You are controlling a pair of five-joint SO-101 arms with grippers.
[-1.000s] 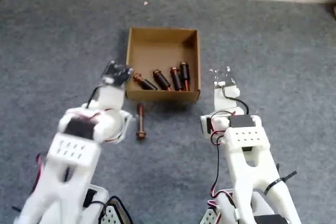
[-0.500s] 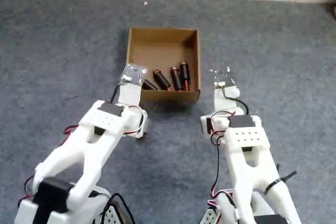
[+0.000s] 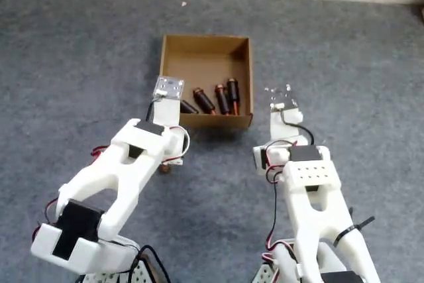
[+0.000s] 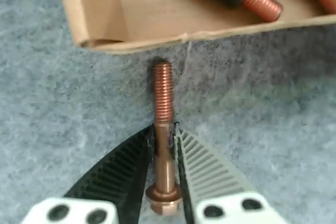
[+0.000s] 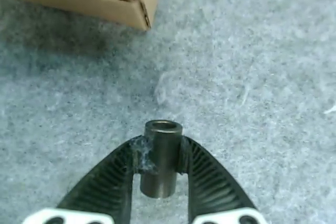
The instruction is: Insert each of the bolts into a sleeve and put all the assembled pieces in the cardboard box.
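A copper bolt (image 4: 163, 108) lies on the grey carpet with its threaded end toward the cardboard box (image 4: 100, 38). My left gripper (image 4: 164, 130) is shut on the bolt's shank, one finger pressed against each side. In the high view the left arm (image 3: 142, 154) reaches down just in front of the box (image 3: 205, 43). My right gripper (image 5: 160, 148) is shut on a dark sleeve (image 5: 161, 156), held with its bore facing outward just above the carpet, to the right of the box corner (image 5: 139, 9). Several assembled pieces (image 3: 213, 99) lie in the box.
Grey carpet (image 3: 344, 64) covers the whole table. The right arm (image 3: 308, 177) stands to the right of the box front. Open carpet lies left and right of the box, and a pale strip runs along the far edge.
The left arm has swung right and come down over the bolt in front of the box, now hiding all but its head in the high view. The right arm has not moved.
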